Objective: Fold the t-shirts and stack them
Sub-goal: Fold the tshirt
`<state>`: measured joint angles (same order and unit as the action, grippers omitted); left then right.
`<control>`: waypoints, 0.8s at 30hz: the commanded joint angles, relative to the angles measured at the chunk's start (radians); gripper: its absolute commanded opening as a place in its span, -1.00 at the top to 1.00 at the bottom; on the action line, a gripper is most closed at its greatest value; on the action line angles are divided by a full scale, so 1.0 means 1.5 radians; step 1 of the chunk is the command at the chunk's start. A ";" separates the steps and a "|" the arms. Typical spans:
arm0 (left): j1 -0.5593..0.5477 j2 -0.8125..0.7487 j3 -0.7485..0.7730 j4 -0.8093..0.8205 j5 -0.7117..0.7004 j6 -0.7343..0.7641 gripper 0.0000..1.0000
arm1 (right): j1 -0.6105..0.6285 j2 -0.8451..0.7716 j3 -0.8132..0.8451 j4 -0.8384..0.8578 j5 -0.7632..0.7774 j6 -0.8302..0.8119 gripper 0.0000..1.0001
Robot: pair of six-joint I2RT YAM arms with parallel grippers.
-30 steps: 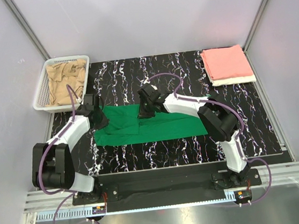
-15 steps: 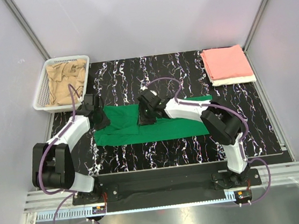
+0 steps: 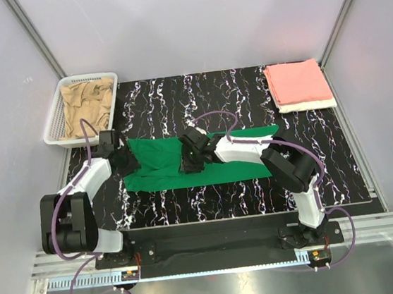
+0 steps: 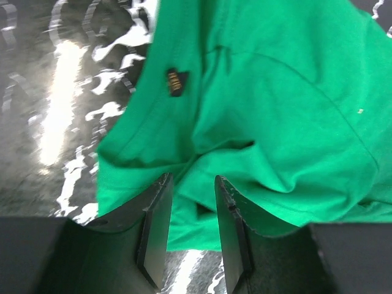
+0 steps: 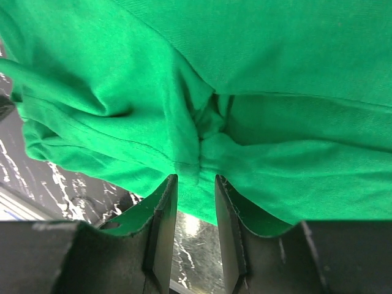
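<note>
The bright green t-shirt (image 3: pixel 234 162) lies spread across the middle of the dark marbled table. My left gripper (image 3: pixel 127 165) is at its left edge, part open at the hem; in the left wrist view (image 4: pixel 191 179) green cloth (image 4: pixel 275 110) runs between the fingers. My right gripper (image 3: pixel 188 166) is on the shirt's middle, part open at a puckered bunch of cloth (image 5: pixel 199 153), and its wrist view (image 5: pixel 195 179) shows this. The tan-beige t-shirt (image 3: pixel 85 106) lies crumpled in the basket. The salmon pink t-shirt (image 3: pixel 297 81) lies folded on the folded white one (image 3: pixel 309 106) at the back right.
A white mesh basket (image 3: pixel 53 124) stands at the back left corner. Grey walls close in the table on three sides. Purple cables loop over both arms.
My left gripper has barely moved. My right gripper has moved toward the near edge, uncovering the shirt's far right strip.
</note>
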<state>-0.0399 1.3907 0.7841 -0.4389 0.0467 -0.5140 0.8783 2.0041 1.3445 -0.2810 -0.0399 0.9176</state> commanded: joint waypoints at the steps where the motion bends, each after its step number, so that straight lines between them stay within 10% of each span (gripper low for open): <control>1: 0.001 0.028 0.001 0.060 0.054 0.013 0.22 | 0.008 -0.005 0.007 0.040 0.001 0.031 0.24; 24: 0.000 0.025 -0.038 0.092 0.015 0.001 0.24 | 0.010 0.027 0.004 0.063 0.003 0.063 0.26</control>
<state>-0.0399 1.4437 0.7357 -0.3595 0.0757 -0.5064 0.8795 2.0399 1.3441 -0.2070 -0.0463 0.9993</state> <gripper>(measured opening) 0.393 0.370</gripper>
